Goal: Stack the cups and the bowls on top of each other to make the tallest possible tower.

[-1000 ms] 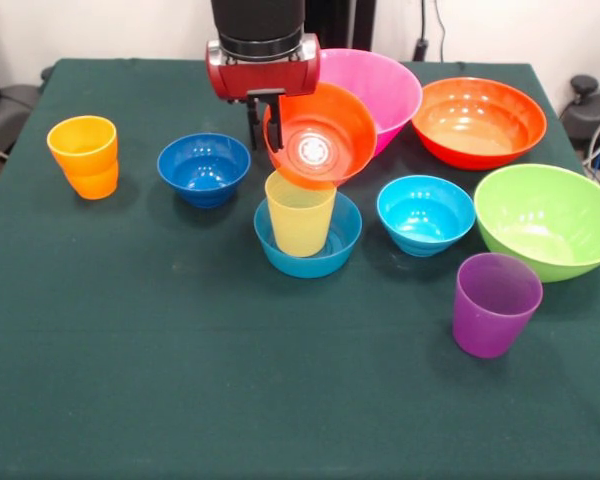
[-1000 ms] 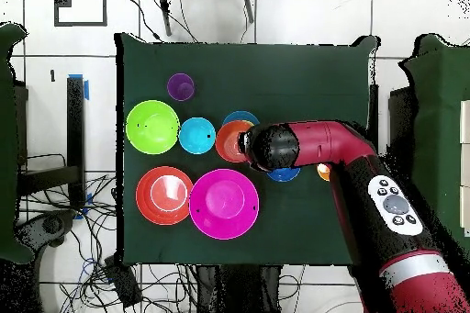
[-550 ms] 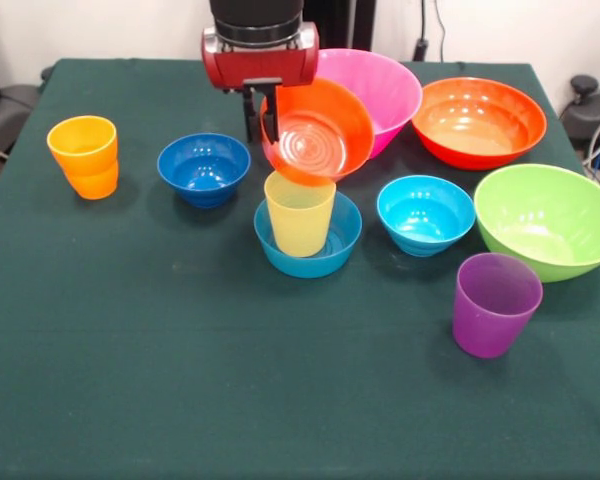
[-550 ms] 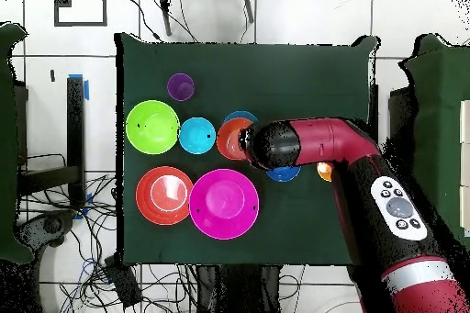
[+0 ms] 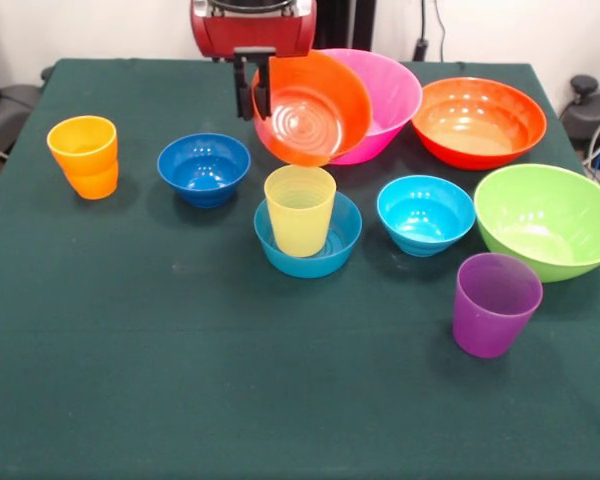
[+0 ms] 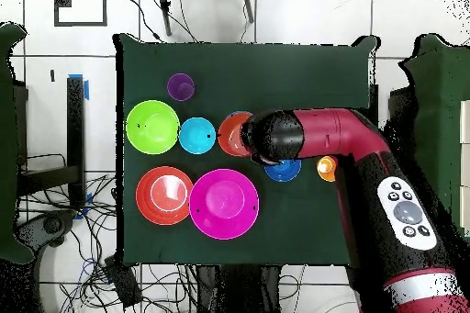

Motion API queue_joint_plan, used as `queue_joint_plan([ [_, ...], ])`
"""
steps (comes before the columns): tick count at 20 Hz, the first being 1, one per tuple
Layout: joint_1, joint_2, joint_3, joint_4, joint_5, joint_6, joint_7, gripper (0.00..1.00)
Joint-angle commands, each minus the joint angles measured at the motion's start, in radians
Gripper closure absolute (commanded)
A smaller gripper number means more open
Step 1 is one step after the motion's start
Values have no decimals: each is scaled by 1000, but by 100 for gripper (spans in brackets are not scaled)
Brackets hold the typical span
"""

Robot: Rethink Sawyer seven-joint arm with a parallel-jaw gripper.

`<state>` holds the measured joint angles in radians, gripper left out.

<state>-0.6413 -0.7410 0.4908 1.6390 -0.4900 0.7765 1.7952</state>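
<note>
1. pincer [image 5: 253,88] is clamped on the rim of the small orange-red bowl [image 5: 310,108], holding it up in the air, tipped so its inside faces the camera across the table.
2. that bowl hangs just above and a bit behind the yellow cup [image 5: 299,210], not touching it as far as i can see.
3. the yellow cup stands upright inside the mid-blue small bowl [image 5: 335,243], roughly mid table [image 5: 180,380]. that's the whole tower so far.
4. right behind the held bowl is the big pink bowl [image 5: 385,85]; the big orange-red bowl [image 5: 477,120] sits beside it.
5. dark blue small bowl [image 5: 203,168] is on one side of the tower, cyan small bowl [image 5: 425,213] on the other.
6. lime green bowl [image 5: 547,218] is next to the cyan one, with the purple cup [image 5: 493,303] just in front of it.
7. orange cup [image 5: 84,156] stands well apart near the table's edge.
8. from overhead the arm [image 6: 321,139] covers the tower spot, only a slice of the held bowl peeking out.
</note>
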Motion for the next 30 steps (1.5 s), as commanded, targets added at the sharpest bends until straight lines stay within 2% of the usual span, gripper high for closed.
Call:
queue_joint_plan([
  [1,43,7,-19,-41,11,93,-2,100],
  [22,75,126,-41,-148,-35,46,0,100],
  [30,72,115,-48,-111,-38,6,16,100],
])
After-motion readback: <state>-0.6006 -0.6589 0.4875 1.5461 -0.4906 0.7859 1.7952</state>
